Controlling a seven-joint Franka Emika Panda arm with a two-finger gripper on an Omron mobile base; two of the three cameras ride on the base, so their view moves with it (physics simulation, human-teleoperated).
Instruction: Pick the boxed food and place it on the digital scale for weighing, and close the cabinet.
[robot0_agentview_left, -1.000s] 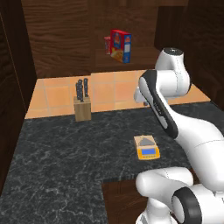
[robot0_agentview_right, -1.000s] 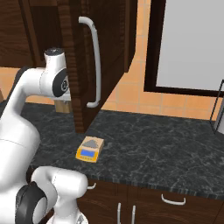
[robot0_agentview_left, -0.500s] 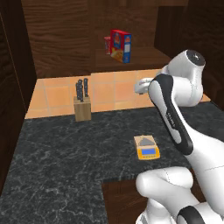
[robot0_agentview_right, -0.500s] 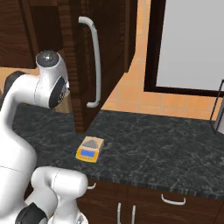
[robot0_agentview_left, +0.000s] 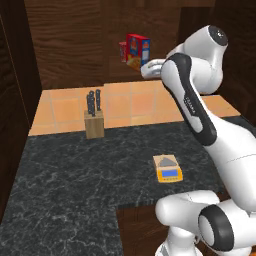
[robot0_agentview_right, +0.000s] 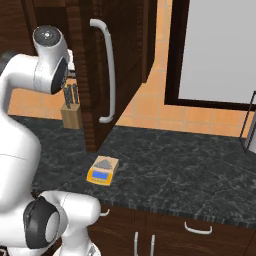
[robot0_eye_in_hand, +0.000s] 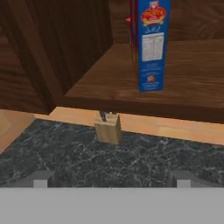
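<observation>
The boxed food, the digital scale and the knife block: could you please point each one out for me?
boxed food (robot0_eye_in_hand: 151, 48), hand view, blue side panel.
digital scale (robot0_agentview_left: 168, 173), left base view, blue display strip.
knife block (robot0_agentview_left: 94, 124), left base view, wooden front face.

Pretty clearly a kitchen: dark marbled stone bench (robot0_agentview_left: 75, 190) with a knife block (robot0_agentview_left: 94, 120) and a little digital scale (robot0_agentview_left: 168, 169) on it, orange tiled backsplash (robot0_agentview_right: 160, 107), dark wood cabinet (robot0_agentview_right: 87, 75) with a silver handle (robot0_agentview_right: 109, 75), drawers (robot0_agentview_right: 195, 232) below.
</observation>
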